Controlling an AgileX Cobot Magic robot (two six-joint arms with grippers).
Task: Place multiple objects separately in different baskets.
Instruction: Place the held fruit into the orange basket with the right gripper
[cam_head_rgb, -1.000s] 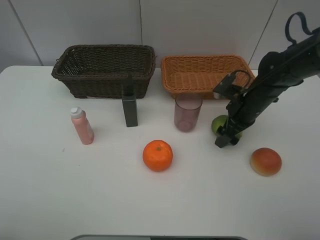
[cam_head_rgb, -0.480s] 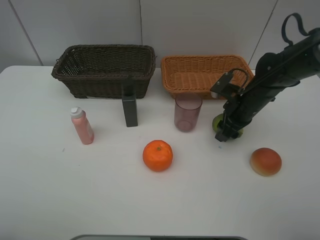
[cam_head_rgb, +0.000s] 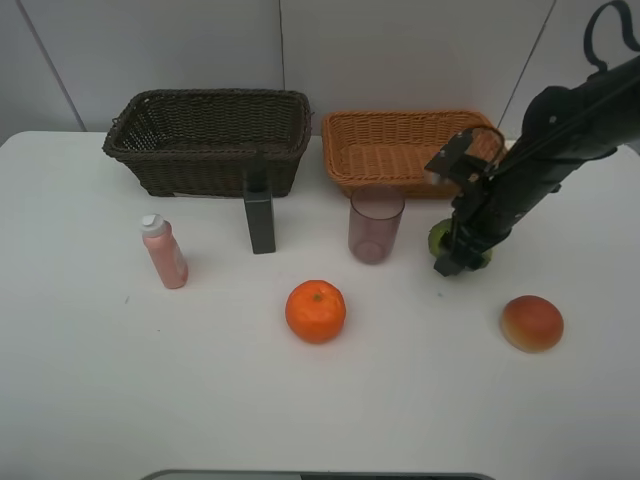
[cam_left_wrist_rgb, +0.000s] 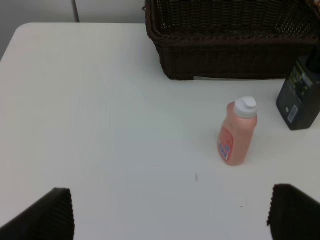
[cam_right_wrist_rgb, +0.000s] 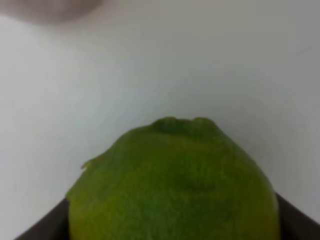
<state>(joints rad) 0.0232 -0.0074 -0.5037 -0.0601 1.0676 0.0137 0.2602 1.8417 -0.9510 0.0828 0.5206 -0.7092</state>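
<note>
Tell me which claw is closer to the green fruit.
Right. The right claw is closed on the green fruit; the left claw hangs open far away, facing the pink bottle.

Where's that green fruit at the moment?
In the high view the green fruit is right of centre, just right of the pinkish cup and in front of the light basket, gripped in the right arm's jaws.

Right arm (cam_head_rgb: 545, 150) slants in from 2 o'clock, wrist angled down, its pincer (cam_head_rgb: 456, 254) clamped on the green fruit (cam_head_rgb: 439, 238). Left pincer (cam_left_wrist_rgb: 170, 215) hovers over the counter, jaws spread wide.
</note>
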